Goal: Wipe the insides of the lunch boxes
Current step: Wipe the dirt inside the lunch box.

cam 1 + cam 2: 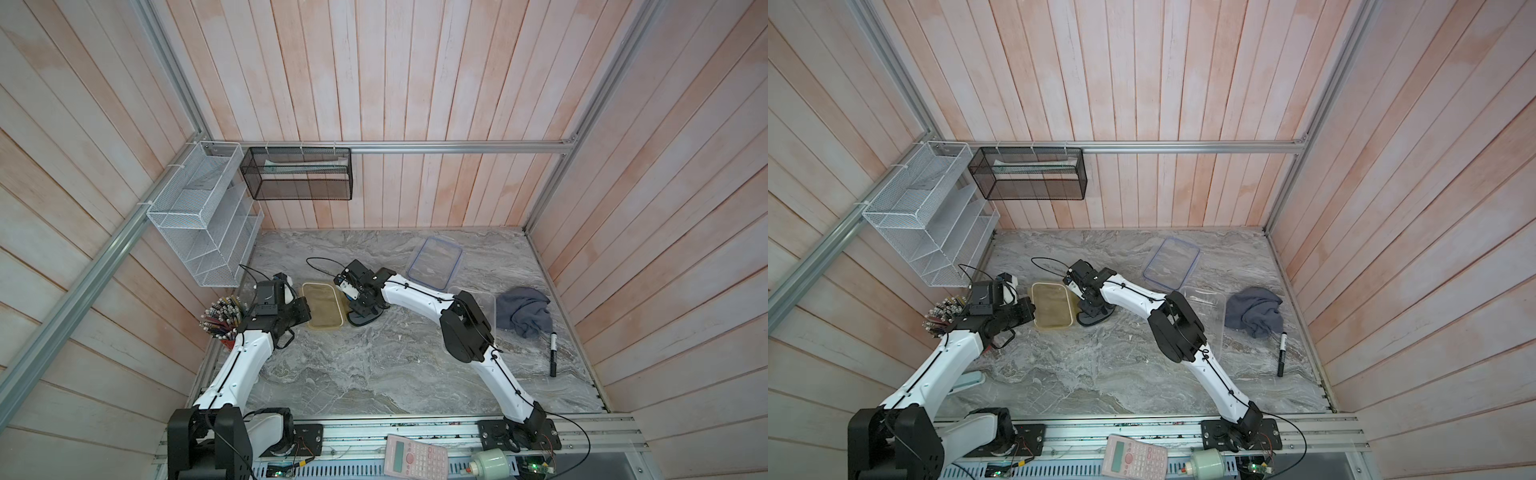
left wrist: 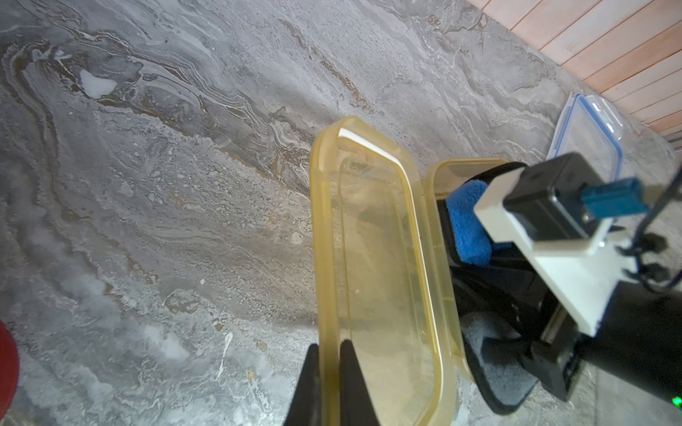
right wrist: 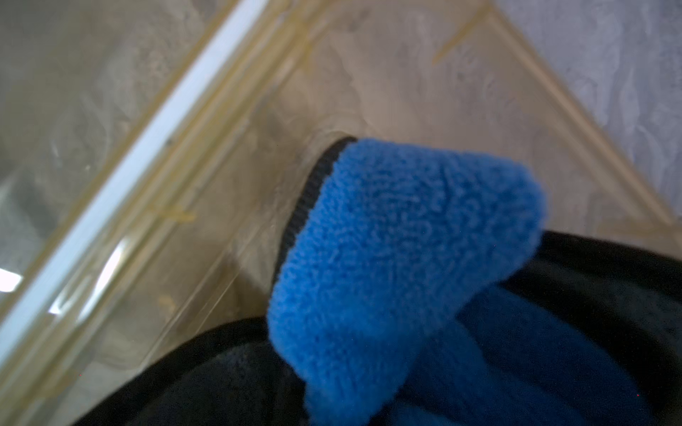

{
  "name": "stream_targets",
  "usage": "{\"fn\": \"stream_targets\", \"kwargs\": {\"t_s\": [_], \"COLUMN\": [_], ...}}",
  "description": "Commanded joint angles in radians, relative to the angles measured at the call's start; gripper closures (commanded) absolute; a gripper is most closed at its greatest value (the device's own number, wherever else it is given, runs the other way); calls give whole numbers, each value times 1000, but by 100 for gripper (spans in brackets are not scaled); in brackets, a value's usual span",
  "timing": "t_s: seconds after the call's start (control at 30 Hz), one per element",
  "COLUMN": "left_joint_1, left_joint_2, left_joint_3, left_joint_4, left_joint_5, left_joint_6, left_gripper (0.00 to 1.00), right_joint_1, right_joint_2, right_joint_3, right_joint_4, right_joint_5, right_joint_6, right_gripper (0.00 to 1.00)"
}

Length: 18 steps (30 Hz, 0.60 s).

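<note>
Wiping yellow lunch box (image 2: pixel 465 171): right claw (image 1: pixel 360 311) clamped on blue cloth (image 3: pixel 398 250) inside; left claw (image 2: pixel 328 356) pinching yellow lid (image 2: pixel 383 258) alongside. Next: sweep corners.

White arm links (image 1: pixel 245 361), black joints (image 1: pixel 465 328), cables (image 1: pixel 316 258)

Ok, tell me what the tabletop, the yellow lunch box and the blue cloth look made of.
Tabletop: grey marble pattern with a matte look; stone or printed laminate, cannot tell.
Yellow lunch box: translucent plastic, glossy; the marble veins show through it.
Blue cloth: fuzzy pile that looks like microfibre, with a black stitched hem.
</note>
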Motion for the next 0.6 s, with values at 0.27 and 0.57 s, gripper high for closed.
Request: {"fn": "stream_targets", "kwargs": {"t_s": [0.27,0.57], "left_joint_1": [-43,-94], "left_joint_2": [48,87], "left_joint_3": [10,3], "left_joint_4": [10,58], "left_joint_5": [33,82], "left_joint_6": [15,-19], "left_gripper": [98,99], "right_joint_1": [-122,-126], "right_joint_2": [218,212], "right_joint_3": [312,307], "right_joint_4": [-77,117], "right_joint_5": [44,-188], "right_joint_6": [232,379], "right_gripper": [100,98]}}
